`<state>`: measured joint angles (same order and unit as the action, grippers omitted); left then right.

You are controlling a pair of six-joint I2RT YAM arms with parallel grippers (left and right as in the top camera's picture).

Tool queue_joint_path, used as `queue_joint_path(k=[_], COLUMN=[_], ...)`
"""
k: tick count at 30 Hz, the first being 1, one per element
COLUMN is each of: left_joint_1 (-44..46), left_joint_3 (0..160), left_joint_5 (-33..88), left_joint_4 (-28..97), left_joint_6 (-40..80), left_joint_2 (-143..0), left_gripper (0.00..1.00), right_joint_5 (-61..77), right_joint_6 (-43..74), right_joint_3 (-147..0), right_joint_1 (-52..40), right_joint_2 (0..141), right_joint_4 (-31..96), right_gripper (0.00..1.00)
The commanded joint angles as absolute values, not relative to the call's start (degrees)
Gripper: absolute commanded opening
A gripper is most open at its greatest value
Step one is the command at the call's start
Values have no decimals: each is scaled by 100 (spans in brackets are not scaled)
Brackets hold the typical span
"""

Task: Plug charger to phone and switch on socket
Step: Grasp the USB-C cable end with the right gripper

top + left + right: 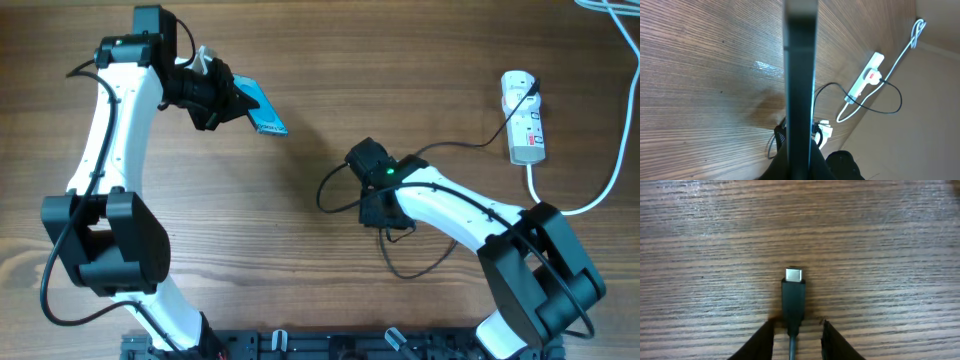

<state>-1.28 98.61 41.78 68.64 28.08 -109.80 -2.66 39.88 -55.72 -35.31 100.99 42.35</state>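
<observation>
While pinching the phone point(262, 108) edge-on between the pressed-together fingers of the left gripper point(215, 98), presenting it at the far left of the table point(250, 230), tilted and seemingly raised off the wood. Working, by the look of it, on the first step: taking hold of the charger point(793, 297). Finding it lying flat on the wood near mid-table, metal tip pointing away from the right wrist camera, thin black cable trailing back between the fingers. Straddling its dark plug body with the right gripper point(797, 326), fingers spread to either side and not quite touching, so pinching nothing there yet. Leaving the socket point(523, 118) at the far right, well apart from both grippers, switch not yet attended to. Calling next for pressing squarely onto the plug body, lifting without twisting it, then carrying the tip across to the phone's short edge and lining it up with the port, though not seeing that port in any view.
</observation>
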Motion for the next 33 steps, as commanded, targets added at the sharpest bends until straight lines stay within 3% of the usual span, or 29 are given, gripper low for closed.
queue_joint_path(k=[1, 11, 17, 23, 27, 33], left_joint_1=[-141, -141, -141, -141, -141, -141], left_joint_3=[9867, 9867, 9867, 9867, 9867, 9867], left_joint_5=[4252, 4252, 4252, 4252, 4252, 4254], left_joint_4=[6866, 6869, 6866, 6866, 6866, 6866], left_joint_6=[2676, 2676, 2676, 2676, 2676, 2679], left_joint_2=[-10812, -10812, -10812, -10812, -10812, -10812], left_gripper=[4, 4, 4, 4, 4, 4], right_joint_5=[-381, -390, -429, -497, -495, -493], right_joint_6=[4029, 4045, 4032, 4038, 4042, 4047], right_joint_3=[-5537, -5537, -5537, -5537, -5537, -5537], right_joint_1=[-3503, -3500, -3500, -3500, -3500, -3500], right_joint_2=[10193, 10193, 10193, 10193, 10193, 10193], right_joint_4=[4246, 4241, 4222, 4176, 4176, 4180], right_gripper=[31, 14, 14, 20, 13, 14])
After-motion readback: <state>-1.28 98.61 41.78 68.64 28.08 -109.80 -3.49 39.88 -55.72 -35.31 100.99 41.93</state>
